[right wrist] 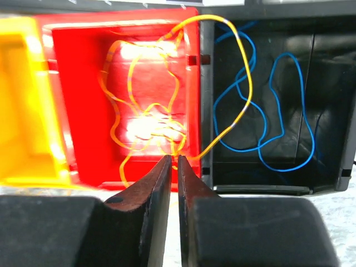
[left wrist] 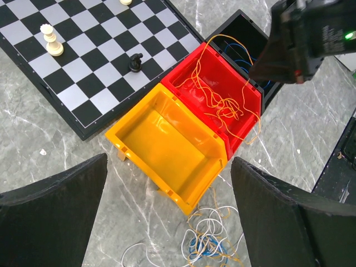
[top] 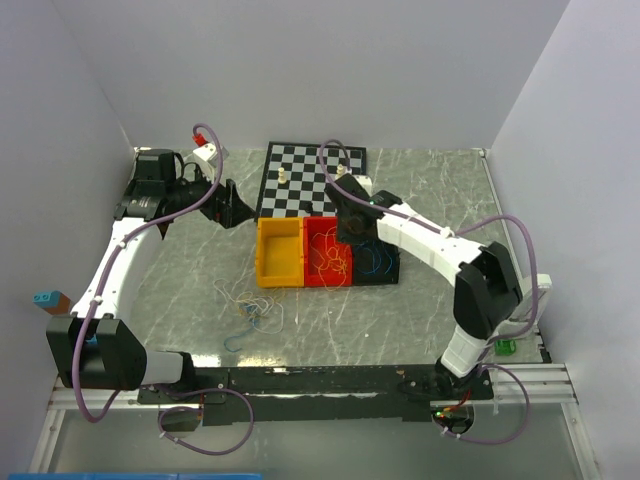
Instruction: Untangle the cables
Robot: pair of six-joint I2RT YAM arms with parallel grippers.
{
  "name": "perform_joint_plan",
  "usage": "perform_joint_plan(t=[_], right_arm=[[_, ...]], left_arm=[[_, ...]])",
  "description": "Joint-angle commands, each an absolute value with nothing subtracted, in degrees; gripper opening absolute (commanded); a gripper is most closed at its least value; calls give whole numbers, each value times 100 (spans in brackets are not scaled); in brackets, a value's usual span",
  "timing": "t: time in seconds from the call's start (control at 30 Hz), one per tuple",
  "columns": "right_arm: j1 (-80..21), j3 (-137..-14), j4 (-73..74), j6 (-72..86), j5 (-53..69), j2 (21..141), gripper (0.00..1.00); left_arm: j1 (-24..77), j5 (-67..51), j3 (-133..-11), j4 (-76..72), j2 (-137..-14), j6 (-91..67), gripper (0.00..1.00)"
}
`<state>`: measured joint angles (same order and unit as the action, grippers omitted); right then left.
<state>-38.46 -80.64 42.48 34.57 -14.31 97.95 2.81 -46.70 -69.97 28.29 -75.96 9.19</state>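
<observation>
- Our right arm (top: 420, 235) reaches forward over the bins with its wrist tipped down. The right jaws are drawn almost together, with a thin slit between them.
- The orange cables (right wrist: 167, 130) lie in the red bin (right wrist: 83, 83), right at the tips of those jaws. We cannot tell whether a strand is pinched.
- The blue cables (right wrist: 278, 111) lie in the black bin (right wrist: 328, 83), right of those tips.
- Our left arm (top: 120, 260) bends inward. The left jaws gape wide and empty, with a loose tangle (left wrist: 208, 239) on the worktop (left wrist: 55, 161) below and between them.

Glare blurs the orange cables (right wrist: 161, 132) in the red bin (right wrist: 78, 111), hiding whether the right claw (right wrist: 173, 159) grips any.
</observation>
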Motion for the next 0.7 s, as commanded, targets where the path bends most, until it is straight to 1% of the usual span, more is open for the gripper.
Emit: perform_joint_plan(t=[0.0, 0.07, 0.1, 0.23, 0.47, 0.6, 0.67], right_arm=[[-3902, -8068, 4034, 3533, -1459, 9598, 22], [-3920, -7998, 3973, 3507, -1459, 9510, 32], [-3929, -7955, 3955, 3498, -1476, 9449, 34], [-3929, -7831, 4025, 3559, -1643, 9317, 36], [-3920, -7725, 4025, 3604, -1784, 9299, 36], [-3902, -7971, 3990, 3568, -1951, 9544, 33], [-3902, -8138, 4008, 3542, -1960, 9711, 29]], left_arm=[[255, -4852, -7031, 2760, -7620, 914, 97], [255, -4808, -7023, 2786, -7603, 949, 97], [255, -4773, -7022, 2804, -7576, 967, 97], [255, -4711, -7040, 2821, -7567, 1011, 97], [246, -4825, -7075, 2786, -7646, 932, 97], [255, -4781, -7084, 2812, -7638, 958, 97], [246, -4746, -7093, 2821, -7629, 967, 97]])
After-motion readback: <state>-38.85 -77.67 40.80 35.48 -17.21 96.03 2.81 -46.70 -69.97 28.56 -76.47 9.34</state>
